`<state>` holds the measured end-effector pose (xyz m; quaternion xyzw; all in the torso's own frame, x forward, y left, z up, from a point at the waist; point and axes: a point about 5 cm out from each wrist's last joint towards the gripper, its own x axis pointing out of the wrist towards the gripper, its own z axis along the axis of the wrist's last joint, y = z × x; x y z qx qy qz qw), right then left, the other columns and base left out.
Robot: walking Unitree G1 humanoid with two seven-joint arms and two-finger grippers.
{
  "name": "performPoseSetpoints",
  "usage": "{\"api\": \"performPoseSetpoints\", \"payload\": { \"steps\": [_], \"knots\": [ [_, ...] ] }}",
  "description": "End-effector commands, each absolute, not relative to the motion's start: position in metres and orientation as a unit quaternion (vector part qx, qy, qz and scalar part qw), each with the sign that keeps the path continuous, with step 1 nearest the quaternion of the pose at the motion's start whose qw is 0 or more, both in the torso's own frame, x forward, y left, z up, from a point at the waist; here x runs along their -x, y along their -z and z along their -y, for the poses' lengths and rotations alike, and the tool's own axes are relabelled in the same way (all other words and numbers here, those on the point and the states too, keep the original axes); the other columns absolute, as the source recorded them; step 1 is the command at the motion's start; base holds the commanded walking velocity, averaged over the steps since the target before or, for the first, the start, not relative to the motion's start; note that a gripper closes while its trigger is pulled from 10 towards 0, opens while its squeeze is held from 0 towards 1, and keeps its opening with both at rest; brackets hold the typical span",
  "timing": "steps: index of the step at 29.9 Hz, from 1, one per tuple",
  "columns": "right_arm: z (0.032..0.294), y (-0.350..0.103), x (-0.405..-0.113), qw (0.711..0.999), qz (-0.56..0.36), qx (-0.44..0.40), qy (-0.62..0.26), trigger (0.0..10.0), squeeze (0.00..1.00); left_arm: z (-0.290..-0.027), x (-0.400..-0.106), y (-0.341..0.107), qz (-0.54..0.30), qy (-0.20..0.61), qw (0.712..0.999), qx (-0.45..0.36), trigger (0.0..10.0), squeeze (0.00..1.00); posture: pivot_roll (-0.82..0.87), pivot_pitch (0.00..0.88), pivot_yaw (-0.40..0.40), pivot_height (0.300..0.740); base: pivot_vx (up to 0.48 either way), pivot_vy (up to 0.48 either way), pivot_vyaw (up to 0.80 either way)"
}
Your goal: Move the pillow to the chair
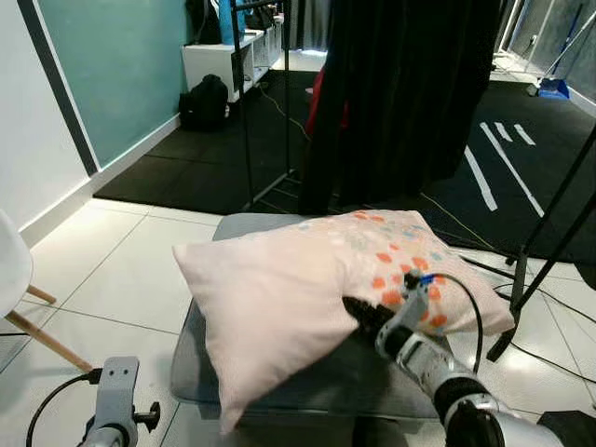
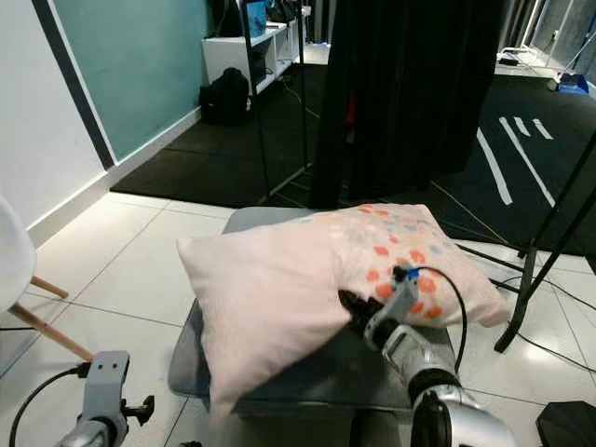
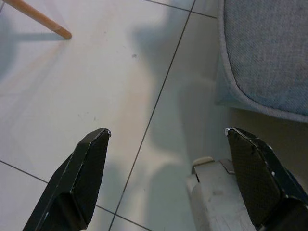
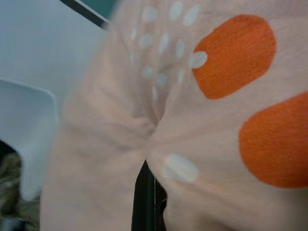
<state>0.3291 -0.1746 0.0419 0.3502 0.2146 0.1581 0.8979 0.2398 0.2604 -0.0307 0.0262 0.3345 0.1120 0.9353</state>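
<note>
Two grippers appear, described here from the robot's left to its right. At the far left edge of the scene a white chair (image 1: 11,270) stands on the pale tiled floor (image 1: 121,279), its wooden legs angled outward; one leg tip (image 3: 38,19) is seen close up in the left wrist view. Left gripper (image 3: 166,139): hanging low beside the front left corner of the grey ottoman (image 1: 200,368), fingers spread wide apart and holding nothing, with floor tiles beneath them and the ottoman's fabric edge (image 3: 269,53) just beyond. Centre: the pillow (image 1: 289,298), pale pink with orange and light dots at its right end, lies across the ottoman's top, its left corner overhanging the ottoman's left edge and its front corner drooping over the front edge. Right gripper (image 1: 358,312): reaching forward over the front right part of the ottoman, its black fingers closed on a pinch of the pillow's fabric at the lower side, near the dotted end; the right wrist view shows the cloth (image 4: 192,120) bunched and creased where one dark finger (image 4: 144,197) presses into it. Behind the ottoman hangs a black curtain (image 1: 400,93) above dark floor mats, and a black bag (image 1: 203,102) sits by the teal wall at upper left.
</note>
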Motion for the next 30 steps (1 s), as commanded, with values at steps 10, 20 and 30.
{"api": "performPoseSetpoints", "payload": {
  "steps": [10,20,30],
  "knots": [
    [0.189,0.011,-0.281,0.895,-0.34,-0.264,-0.117,10.0,0.0,-0.245,-0.23,0.045,-0.379,-0.089,0.921,-0.028,10.0,0.0,-0.07,0.018,-0.024,0.567,0.0,0.0,0.0],
    [0.187,0.009,-0.283,0.898,-0.335,-0.259,-0.12,10.0,0.0,-0.226,-0.241,0.044,-0.388,-0.086,0.917,-0.029,10.0,0.0,-0.07,0.021,-0.029,0.606,0.0,0.0,0.0],
    [0.189,0.004,-0.289,0.902,-0.314,-0.275,-0.113,10.0,0.0,-0.208,-0.268,0.028,-0.377,-0.081,0.922,-0.035,10.0,0.0,-0.07,0.021,-0.024,0.655,0.0,0.0,0.0]
  ]
}}
